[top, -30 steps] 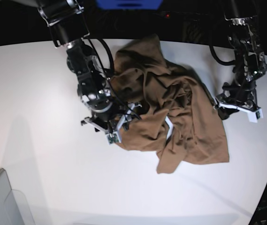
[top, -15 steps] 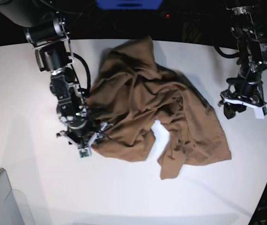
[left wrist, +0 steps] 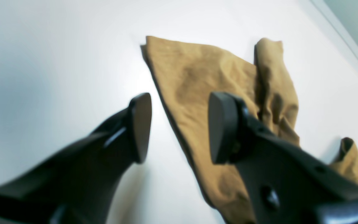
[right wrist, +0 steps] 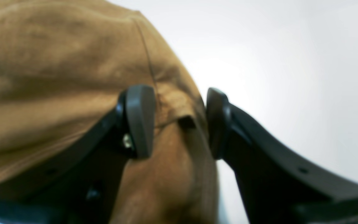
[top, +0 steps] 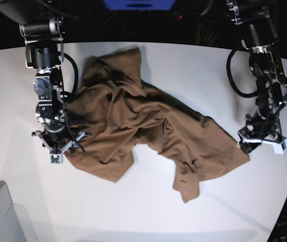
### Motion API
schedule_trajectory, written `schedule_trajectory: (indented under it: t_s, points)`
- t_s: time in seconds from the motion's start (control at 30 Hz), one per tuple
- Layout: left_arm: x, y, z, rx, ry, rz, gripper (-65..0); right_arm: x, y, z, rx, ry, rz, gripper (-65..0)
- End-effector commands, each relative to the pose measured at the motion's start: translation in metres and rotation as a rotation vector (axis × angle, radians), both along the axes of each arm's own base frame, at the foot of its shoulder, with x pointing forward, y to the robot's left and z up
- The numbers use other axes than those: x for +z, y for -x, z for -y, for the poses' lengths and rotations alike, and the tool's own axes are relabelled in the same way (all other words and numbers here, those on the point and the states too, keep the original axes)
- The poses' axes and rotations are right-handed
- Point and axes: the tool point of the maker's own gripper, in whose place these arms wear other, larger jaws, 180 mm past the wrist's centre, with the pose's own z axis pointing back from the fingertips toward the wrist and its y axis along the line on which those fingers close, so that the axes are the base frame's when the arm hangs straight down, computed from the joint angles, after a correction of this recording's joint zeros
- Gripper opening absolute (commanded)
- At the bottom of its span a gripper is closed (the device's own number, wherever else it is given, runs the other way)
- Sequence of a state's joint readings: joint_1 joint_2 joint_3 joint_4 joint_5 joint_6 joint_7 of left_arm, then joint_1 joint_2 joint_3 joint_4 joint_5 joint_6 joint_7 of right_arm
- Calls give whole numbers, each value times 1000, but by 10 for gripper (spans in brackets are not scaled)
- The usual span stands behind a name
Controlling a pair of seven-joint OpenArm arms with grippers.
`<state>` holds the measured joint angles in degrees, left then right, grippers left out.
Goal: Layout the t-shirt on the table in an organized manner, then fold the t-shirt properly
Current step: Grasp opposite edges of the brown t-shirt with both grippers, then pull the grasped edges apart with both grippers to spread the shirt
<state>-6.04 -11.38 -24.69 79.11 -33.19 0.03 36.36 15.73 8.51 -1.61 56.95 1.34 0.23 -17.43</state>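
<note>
The brown t-shirt (top: 143, 121) lies crumpled on the white table (top: 133, 212), stretched from upper left to lower right. At its left edge my right gripper (top: 62, 147) points down and is part open around a bunched fold. In the right wrist view that fold of the t-shirt (right wrist: 57, 62) fills the space between the right gripper's (right wrist: 179, 123) fingers. My left gripper (top: 261, 143) stands at the shirt's lower right corner. In the left wrist view the left gripper (left wrist: 177, 127) is open and straddles the hem of the t-shirt (left wrist: 204, 74), one finger over cloth, one over bare table.
A grey translucent bin corner (top: 2, 217) sits at the table's lower left. The table's curved edge runs close behind my left gripper on the right. Dark background lies beyond the far edge.
My right gripper has pulled the shirt's left side further left, spreading the cloth. My left gripper moved a short way at the same height to the shirt's lower right corner.
</note>
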Motion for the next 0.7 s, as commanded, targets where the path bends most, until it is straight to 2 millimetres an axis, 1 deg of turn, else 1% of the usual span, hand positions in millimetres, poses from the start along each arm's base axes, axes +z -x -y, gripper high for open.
schedule_trajectory:
  t_s: [0.0, 0.1, 0.17, 0.33, 0.5, 0.6, 0.67]
  points:
    - [11, -11, -12, 17, -15, 32, -362, -11, 10, 7, -11, 19, -78, -370]
    - [-5, -25, -27, 41, -13, -31, -362, -12, 11, 7, -11, 19, -80, -370]
    - [-16, -31, -33, 57, -14, -72, -362, -17, 16, 7, -11, 19, -92, -370]
    - [-23, -49, -44, 92, -81, -75, -362, -19, 19, 7, -11, 19, -98, -370]
    - [-39, -71, -21, 6, -214, -75, -361, -20, 20, 7, -13, 19, -101, -370]
    - [-54, -73, -13, -18, -250, -81, -361, -20, 20, 7, -13, 19, -106, -370]
    - [-59, -76, -11, -21, -263, -81, -361, -23, 23, 7, -13, 19, -112, -370]
